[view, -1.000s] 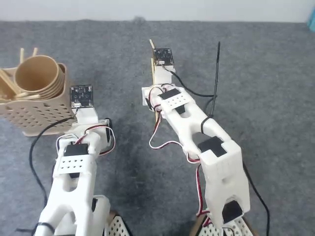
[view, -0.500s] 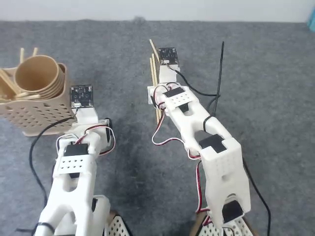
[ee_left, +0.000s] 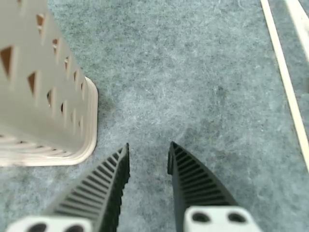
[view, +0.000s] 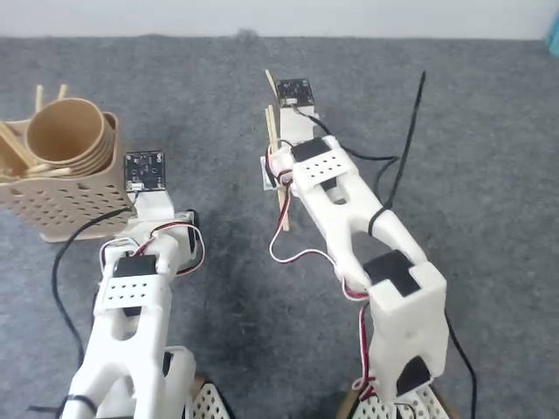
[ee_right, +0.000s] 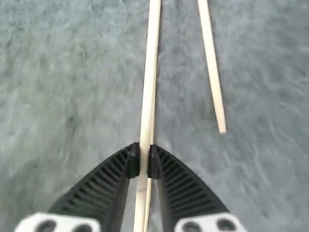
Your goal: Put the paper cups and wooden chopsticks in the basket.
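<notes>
My right gripper (ee_right: 143,155) is shut on a wooden chopstick (ee_right: 147,92) that runs straight out ahead over the grey carpet, with a second stick lying close under it. Another chopstick (ee_right: 211,67) lies loose beside them. In the high view these sticks (view: 280,205) show beside the right arm's wrist. At the far left stands the beige perforated basket (view: 52,205), holding stacked paper cups (view: 65,131) and a few chopsticks (view: 39,94). My left gripper (ee_left: 148,147) hangs open over bare carpet just beside the basket's wall (ee_left: 46,92).
Grey carpet covers the whole table. A black cable (view: 406,131) trails from the right arm toward the far right. The loose chopsticks (ee_left: 285,82) cross the edge of the left wrist view. Open carpet lies between the basket and the right arm.
The right arm has lifted a little, its wrist has turned, and its cable has swung right. More of the chopsticks shows beside its wrist. The left arm and basket have not moved.
</notes>
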